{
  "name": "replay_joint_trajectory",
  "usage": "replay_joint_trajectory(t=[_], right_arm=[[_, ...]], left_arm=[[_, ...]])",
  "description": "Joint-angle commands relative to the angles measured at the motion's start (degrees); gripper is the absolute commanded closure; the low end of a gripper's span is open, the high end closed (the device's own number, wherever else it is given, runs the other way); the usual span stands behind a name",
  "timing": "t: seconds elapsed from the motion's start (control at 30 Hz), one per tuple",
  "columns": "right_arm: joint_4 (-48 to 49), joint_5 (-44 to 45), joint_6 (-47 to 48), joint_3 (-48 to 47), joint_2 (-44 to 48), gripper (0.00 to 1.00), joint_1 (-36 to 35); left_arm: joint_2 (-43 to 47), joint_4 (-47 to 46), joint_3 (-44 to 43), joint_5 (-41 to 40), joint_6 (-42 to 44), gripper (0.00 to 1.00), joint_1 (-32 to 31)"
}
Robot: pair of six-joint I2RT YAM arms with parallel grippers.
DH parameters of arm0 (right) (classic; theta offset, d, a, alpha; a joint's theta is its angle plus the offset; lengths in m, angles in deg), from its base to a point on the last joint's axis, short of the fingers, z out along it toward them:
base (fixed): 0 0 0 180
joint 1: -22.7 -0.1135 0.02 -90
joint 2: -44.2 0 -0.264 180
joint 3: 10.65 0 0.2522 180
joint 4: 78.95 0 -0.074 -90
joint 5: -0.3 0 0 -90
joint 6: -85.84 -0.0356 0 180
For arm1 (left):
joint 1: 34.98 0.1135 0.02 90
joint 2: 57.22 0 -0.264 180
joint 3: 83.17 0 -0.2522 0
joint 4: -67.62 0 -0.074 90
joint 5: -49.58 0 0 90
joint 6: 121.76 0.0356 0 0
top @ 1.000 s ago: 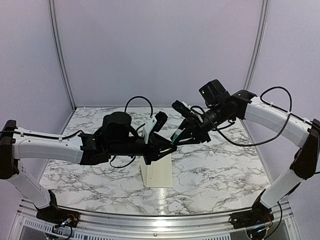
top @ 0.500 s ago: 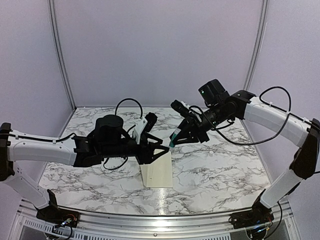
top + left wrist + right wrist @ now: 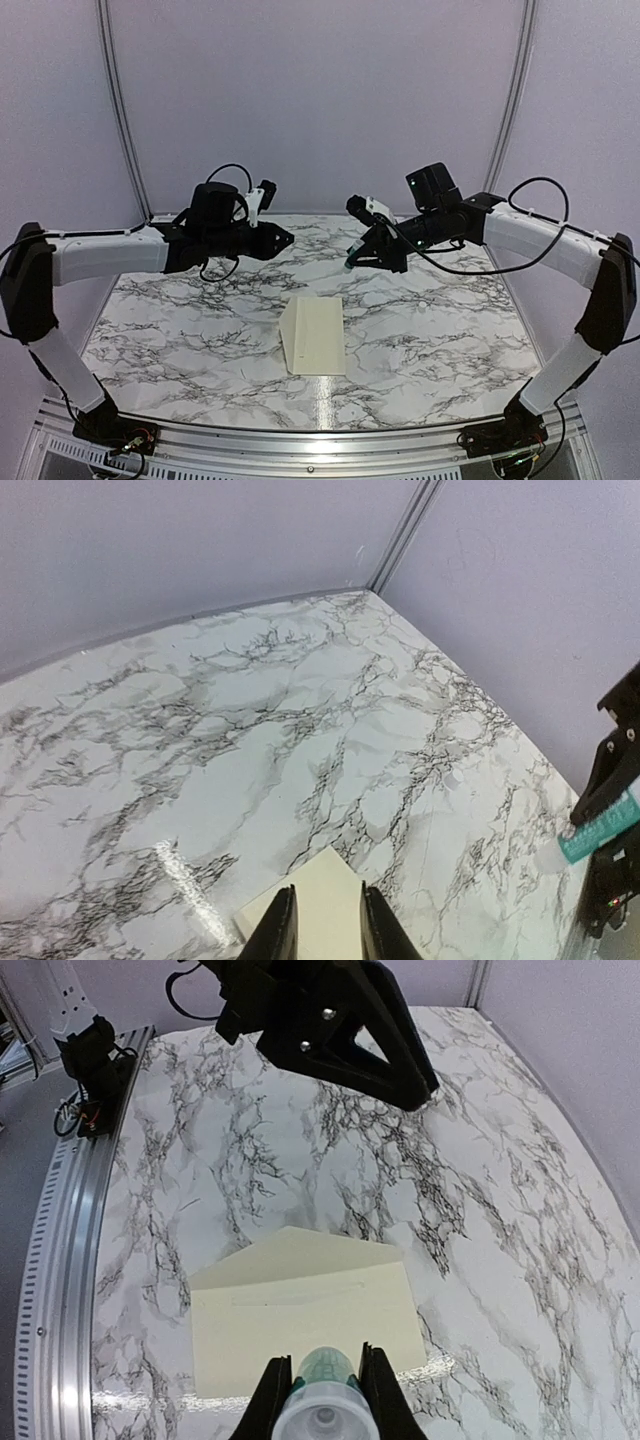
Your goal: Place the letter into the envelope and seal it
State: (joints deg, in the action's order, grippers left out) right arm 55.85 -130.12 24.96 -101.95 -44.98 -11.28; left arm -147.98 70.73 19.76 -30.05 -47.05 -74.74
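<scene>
The cream envelope (image 3: 318,338) lies flat on the marble table, its triangular flap (image 3: 287,337) open to the left; it also shows in the right wrist view (image 3: 300,1320) and the left wrist view (image 3: 322,875). The letter shows in no view. My left gripper (image 3: 284,238) hangs in the air behind and left of the envelope, open and empty; in its own view (image 3: 322,925) the envelope shows far below between the fingers. My right gripper (image 3: 358,256) is shut on a white-and-green glue tube (image 3: 325,1400), held above the envelope's far right, tip down (image 3: 351,262).
The marble table (image 3: 450,330) is walled by pale panels at the back and sides. An aluminium rail (image 3: 320,440) runs along the near edge. The left arm's black wrist (image 3: 330,1030) fills the top of the right wrist view. The tube also shows in the left wrist view (image 3: 600,830).
My left arm has drawn back and to the left. My right arm has shifted slightly back with the glue tube. The envelope lies uncovered.
</scene>
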Motion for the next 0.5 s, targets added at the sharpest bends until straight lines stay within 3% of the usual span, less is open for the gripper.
replay_joint_trajectory(t=[0.0,0.27,0.47], right_arm=[[7.4,4.7,0.5,1.5,-3.3,1.00,-0.7],[12.7,7.9,3.2,6.1,-8.4,1.00,-5.7],[14.9,7.7,4.0,7.4,-12.5,1.00,-7.3]], left_arm=[[-10.5,6.4,-7.3,10.1,-4.6,0.80,1.6],[-24.8,10.4,-16.2,17.1,-7.5,0.95,1.5],[-29.0,14.9,-17.9,19.2,-6.5,0.96,1.5]])
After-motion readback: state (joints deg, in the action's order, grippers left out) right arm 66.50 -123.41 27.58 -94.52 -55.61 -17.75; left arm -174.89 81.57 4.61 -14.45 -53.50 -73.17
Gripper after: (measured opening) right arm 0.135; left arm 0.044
